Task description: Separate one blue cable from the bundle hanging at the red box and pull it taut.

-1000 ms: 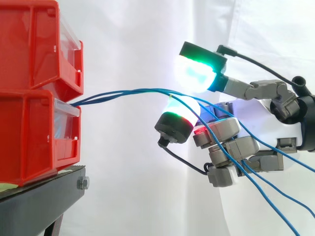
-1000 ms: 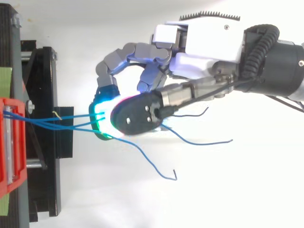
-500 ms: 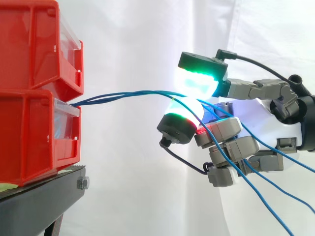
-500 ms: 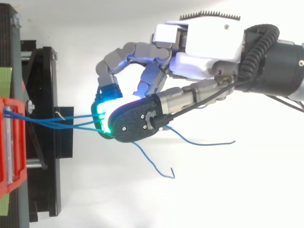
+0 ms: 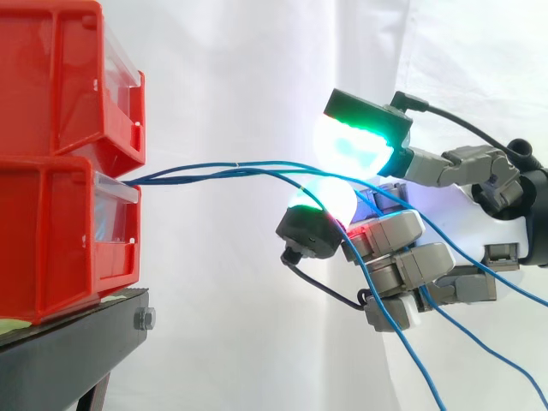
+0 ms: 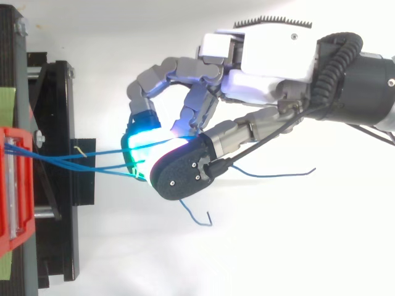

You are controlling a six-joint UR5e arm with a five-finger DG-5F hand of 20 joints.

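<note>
At centre frame the hand point(image 6: 265, 61) curls its fingers, two glowing pads pinching the cables point(image 5: 214, 169) between them. The blue cables run from the red bins point(image 5: 51, 231) at left, their loose ends trailing lower right.

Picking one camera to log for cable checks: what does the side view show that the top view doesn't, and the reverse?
Side view: the two red bins stacked, with the blue cables leaving at the lower one's top edge, running nearly level to the hand, then sloping down past it. Top view: the loose ends, one hooked and one reaching right, and the strands fanning sideways. Both: fingers curled, the cables between two glowing pads, and the black stand.
</note>
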